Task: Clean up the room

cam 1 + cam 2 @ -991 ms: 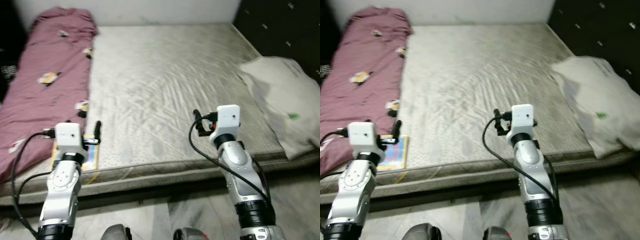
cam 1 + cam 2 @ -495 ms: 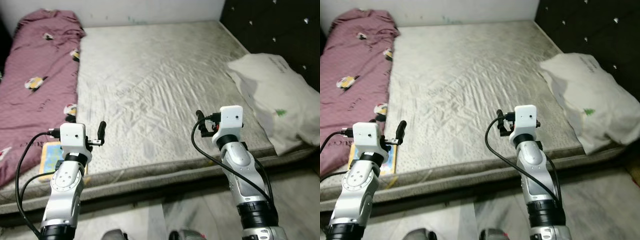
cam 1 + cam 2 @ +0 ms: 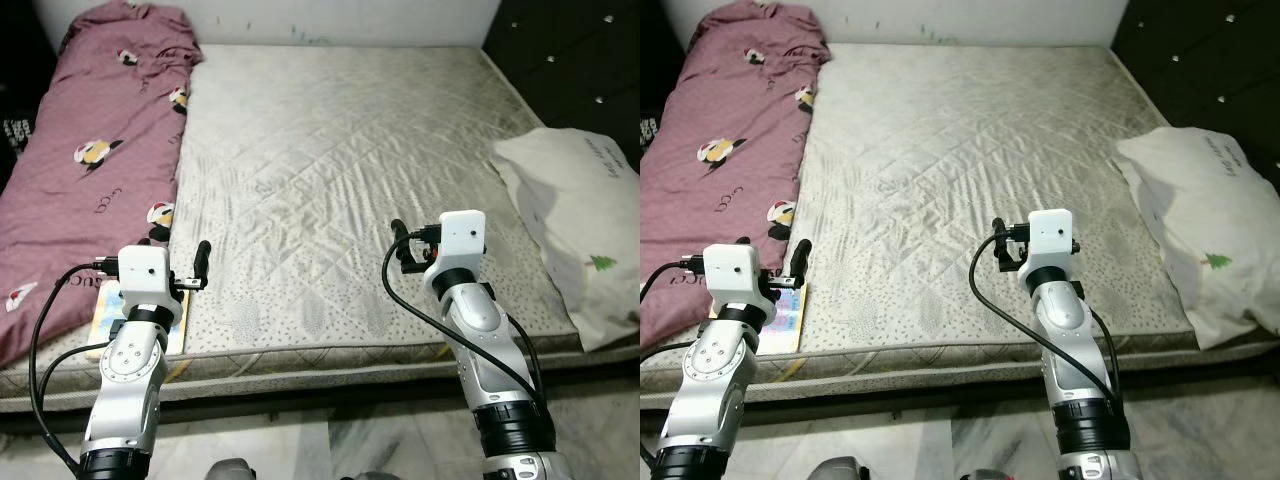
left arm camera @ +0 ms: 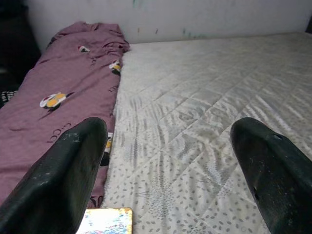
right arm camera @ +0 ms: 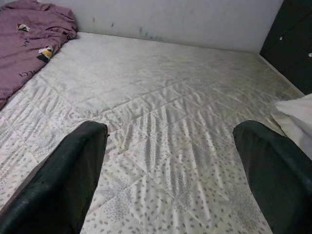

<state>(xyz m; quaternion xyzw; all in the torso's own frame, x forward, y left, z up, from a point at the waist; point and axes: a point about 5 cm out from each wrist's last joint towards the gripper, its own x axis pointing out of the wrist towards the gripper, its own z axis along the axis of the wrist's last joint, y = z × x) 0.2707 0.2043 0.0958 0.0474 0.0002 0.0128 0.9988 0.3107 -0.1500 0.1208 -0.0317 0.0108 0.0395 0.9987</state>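
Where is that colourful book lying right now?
The colourful book lies at the mattress's near left corner, beside the maroon blanket, just beyond the left gripper.

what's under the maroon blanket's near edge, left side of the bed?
A colourful flat book lies on the mattress at the blanket's near edge, by the left tool. The left arm hides part of it; whether it tucks under the blanket is unclear.

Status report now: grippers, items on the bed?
Left gripper and right gripper open, empty, above mattress. Maroon blanket, book, pillow untouched.
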